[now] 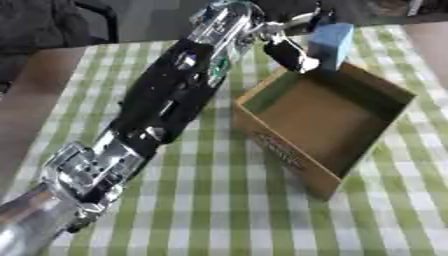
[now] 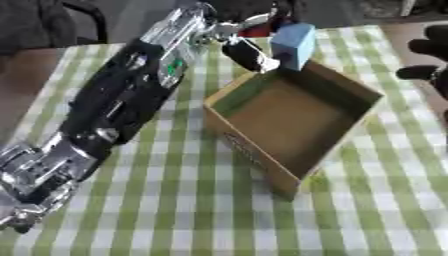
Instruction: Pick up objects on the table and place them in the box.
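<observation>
A light blue block (image 1: 331, 44) hangs upright over the far corner of the open cardboard box (image 1: 284, 150). My left hand (image 1: 289, 52) is shut on the block, its dark fingers curled against the block's left side. The left arm stretches from the lower left corner up across the table to that point. The box stands askew in the middle right of the checked cloth, and its brown floor shows nothing inside. My right hand (image 2: 430, 47) shows only in the right eye view, at the right edge beside the box, dark fingers relaxed and holding nothing.
A green and white checked cloth (image 1: 219, 210) covers the table; bare brown tabletop (image 1: 35, 100) shows at the left. A dark chair (image 1: 52, 25) stands beyond the far left corner. Dark shapes lie past the table's far edge.
</observation>
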Controlling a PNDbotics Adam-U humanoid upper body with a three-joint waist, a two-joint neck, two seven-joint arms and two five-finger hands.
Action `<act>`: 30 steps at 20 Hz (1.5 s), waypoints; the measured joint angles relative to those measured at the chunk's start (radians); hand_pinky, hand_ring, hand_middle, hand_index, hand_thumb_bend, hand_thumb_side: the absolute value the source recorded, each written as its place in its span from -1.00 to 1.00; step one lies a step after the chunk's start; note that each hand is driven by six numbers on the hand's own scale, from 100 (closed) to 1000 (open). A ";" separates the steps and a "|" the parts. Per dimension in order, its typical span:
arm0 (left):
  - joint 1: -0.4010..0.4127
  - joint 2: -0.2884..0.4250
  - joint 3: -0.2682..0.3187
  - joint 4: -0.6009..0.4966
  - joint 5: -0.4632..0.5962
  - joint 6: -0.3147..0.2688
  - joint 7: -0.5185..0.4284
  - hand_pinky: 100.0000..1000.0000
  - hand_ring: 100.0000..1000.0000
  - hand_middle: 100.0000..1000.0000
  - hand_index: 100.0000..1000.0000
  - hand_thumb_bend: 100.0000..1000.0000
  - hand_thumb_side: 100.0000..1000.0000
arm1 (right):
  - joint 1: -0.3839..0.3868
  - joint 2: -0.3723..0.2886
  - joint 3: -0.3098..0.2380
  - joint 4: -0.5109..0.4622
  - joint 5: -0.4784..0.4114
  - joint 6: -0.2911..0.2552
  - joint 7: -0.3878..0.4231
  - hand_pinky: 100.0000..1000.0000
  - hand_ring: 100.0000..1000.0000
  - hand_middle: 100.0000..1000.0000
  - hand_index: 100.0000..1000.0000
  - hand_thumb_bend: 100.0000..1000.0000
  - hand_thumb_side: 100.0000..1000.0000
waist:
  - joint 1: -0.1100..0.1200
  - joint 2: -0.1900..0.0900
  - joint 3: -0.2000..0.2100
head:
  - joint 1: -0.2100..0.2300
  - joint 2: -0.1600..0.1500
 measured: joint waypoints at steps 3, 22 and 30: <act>0.017 -0.028 -0.015 0.027 -0.037 -0.016 -0.010 0.32 0.11 0.04 0.36 -0.68 -0.13 | -0.004 0.000 0.000 0.000 -0.001 0.001 0.001 0.19 0.49 0.41 0.42 -1.00 -0.28 | 0.000 0.000 0.000 | -0.003 0.000; 0.101 -0.029 -0.028 -0.037 -0.112 -0.013 0.059 0.56 0.54 0.55 0.69 0.24 0.42 | 0.005 0.000 -0.001 0.000 -0.003 0.000 -0.001 0.19 0.49 0.40 0.42 -1.00 -0.27 | -0.012 -0.033 0.030 | -0.026 0.006; 0.194 0.023 0.049 -0.223 -0.021 0.063 0.137 0.50 0.31 0.34 0.54 -0.20 0.38 | 0.015 0.000 -0.005 0.001 -0.003 0.001 -0.010 0.19 0.48 0.40 0.41 -1.00 -0.27 | -0.022 -0.046 0.069 | -0.037 0.016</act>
